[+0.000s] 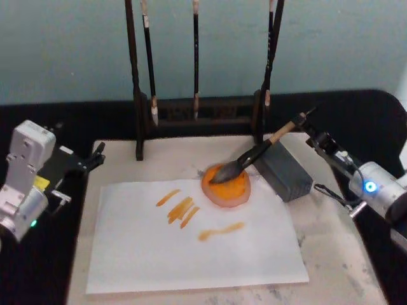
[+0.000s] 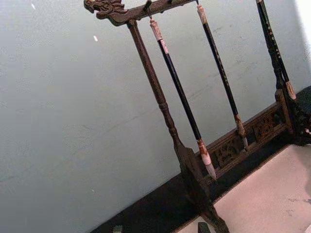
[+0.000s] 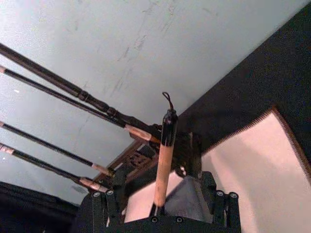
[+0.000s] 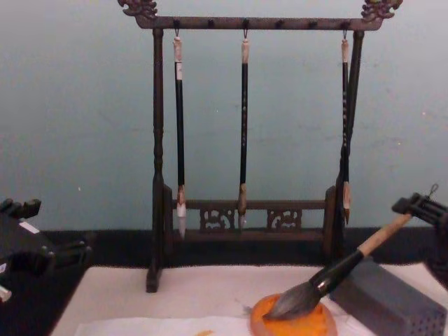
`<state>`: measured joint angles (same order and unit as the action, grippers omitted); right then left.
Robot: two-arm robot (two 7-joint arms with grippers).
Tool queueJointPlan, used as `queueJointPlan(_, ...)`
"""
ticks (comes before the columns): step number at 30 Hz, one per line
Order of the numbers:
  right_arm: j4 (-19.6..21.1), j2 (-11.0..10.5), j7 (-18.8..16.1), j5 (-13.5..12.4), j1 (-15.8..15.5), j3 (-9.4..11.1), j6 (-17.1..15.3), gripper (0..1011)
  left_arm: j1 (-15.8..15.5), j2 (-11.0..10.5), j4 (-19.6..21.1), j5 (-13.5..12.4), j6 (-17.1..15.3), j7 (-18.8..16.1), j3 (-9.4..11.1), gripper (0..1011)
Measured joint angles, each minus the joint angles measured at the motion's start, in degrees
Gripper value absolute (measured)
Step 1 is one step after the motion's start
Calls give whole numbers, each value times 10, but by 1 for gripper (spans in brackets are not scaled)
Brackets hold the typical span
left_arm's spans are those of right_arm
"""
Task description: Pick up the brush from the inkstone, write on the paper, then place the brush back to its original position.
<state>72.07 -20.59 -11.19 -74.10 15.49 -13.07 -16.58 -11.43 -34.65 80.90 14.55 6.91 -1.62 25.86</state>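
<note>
Brush (image 1: 251, 157) rests bristles-down on the inkstone (image 1: 226, 187), its handle between the right gripper's open fingers.

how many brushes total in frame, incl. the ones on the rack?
4. Three slim ones hang on the rack: left, middle, right. The thick brush rests with its tip in the inkstone, handle on the grey block.
</note>
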Motion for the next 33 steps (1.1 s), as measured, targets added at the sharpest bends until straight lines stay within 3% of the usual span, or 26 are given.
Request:
queueJointPlan(4, 34, -16, 10, 0, -24, 1, 9, 1000, 0, 0, 0, 0, 0, 0, 0, 1001)
queueJointPlan(11, 102, -47, 43, 70, -59, -16, 80, 1000, 0, 0, 0, 0, 0, 0, 0, 1002)
queueJointPlan(18, 124, -52, 101, 206, -53, -56, 147, 1000, 0, 0, 0, 0, 0, 0, 0, 1001)
queueJointPlan(21, 121, -49, 120, 250, -46, -69, 161, 1000, 0, 0, 0, 0, 0, 0, 0, 1001)
queueJointPlan(26, 102, -42, 157, 345, -28, -101, 181, 1000, 0, 0, 0, 0, 0, 0, 0, 1001)
queueJointPlan(27, 102, -42, 157, 345, -28, -101, 181, 1000, 0, 0, 0, 0, 0, 0, 0, 1001)
queueJointPlan(31, 84, -37, 174, 393, -18, -118, 184, 1000, 0, 0, 0, 0, 0, 0, 0, 1001)
queueJointPlan(33, 77, -35, 177, 403, -15, -121, 184, 1000, 0, 0, 0, 0, 0, 0, 0, 1001)
